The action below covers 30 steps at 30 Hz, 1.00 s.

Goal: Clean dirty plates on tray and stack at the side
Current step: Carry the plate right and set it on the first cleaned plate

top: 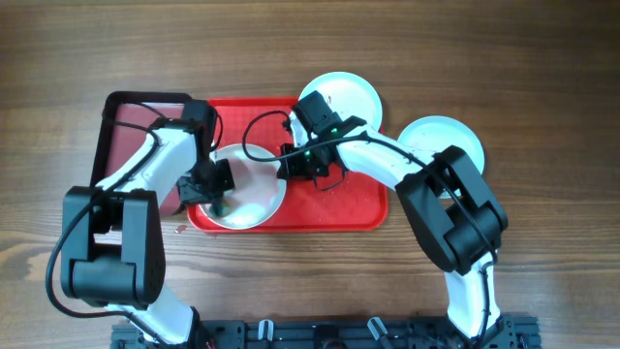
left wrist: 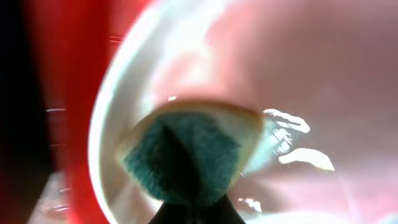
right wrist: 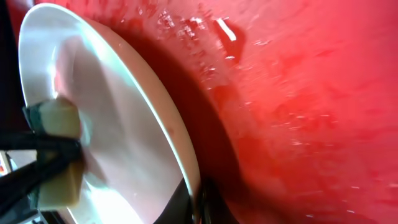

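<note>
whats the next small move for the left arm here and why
Probably a short wipe with the sponge toward the middle of the plate. The left gripper presses the sponge against the plate near its lower-left edge. The right gripper pinches the opposite rim, steadying the plate on the tray. Whether any dirt remains is hard to tell.

Both arms are the same build: white rounded link shells, bulky black joint housings. The left arm [top: 145, 165] sits at the left end of the tray [top: 349, 208], the right arm [top: 383, 160] at its right end. A thin black cable [top: 254, 131] loops off the right wrist near the tray's top edge, with small green LEDs [top: 308, 152] beside it. The left gripper [top: 219, 202] and right gripper [top: 288, 171] are all black. A black base rail [top: 339, 333] lies below the tray.
</note>
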Available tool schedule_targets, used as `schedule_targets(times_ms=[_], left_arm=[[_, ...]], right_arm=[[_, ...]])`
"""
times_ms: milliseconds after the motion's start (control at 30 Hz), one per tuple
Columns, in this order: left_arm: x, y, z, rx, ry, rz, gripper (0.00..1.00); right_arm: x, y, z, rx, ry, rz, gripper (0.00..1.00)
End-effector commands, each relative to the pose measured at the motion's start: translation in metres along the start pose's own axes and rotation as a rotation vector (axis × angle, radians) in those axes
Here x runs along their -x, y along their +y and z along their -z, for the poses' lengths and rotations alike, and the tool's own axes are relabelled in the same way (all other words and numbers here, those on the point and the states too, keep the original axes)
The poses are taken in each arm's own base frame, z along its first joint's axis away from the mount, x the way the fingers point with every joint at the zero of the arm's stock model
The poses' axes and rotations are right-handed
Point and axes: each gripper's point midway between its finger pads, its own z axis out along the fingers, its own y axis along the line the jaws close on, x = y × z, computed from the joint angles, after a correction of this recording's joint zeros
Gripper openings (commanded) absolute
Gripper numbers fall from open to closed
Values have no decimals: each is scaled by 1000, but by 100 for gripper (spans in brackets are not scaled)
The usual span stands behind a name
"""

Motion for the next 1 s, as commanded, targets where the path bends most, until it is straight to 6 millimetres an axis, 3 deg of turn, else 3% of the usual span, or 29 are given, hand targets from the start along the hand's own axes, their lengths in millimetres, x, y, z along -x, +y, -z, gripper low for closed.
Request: schedule_targets(times_ms=[0,200,333,400,433,567,633,700,767,833,967], left_arm=[[-36,-61,-27,-371,169,-144,4],[6,-91,-18,-512,-15,-203,4],[44,-83,2,-439,-121,-196,4],[78,-70,38,-368,-191,-157,4],[102,-57,72,-323,-246,-120,4],[140,-16,159,-287,-365,-6,4],[145,8,184,-276,-392,49,4],[143,32,187,-271,-381,109,4],[132,57,177,-260,-313,181,4],[126,65,169,-257,-282,205,4],[107,68,131,-247,-178,227,4]], right_arm=[[-14,-19,-16,-36,50,-40,4],[-14,-19,-16,-36,51,-36,4],[-14,-19,-16,-36,51,-34,4],[-14,-19,-15,-36,51,-34,4],[-15,-19,-16,-37,52,-33,5],[-14,-21,-15,-44,49,-20,4],[-12,-23,-15,-57,41,-18,4],[-9,-18,-10,-52,28,-4,4],[4,-16,16,-133,-59,20,4],[14,-14,45,-224,-146,43,4],[23,-9,109,-405,-305,102,4]])
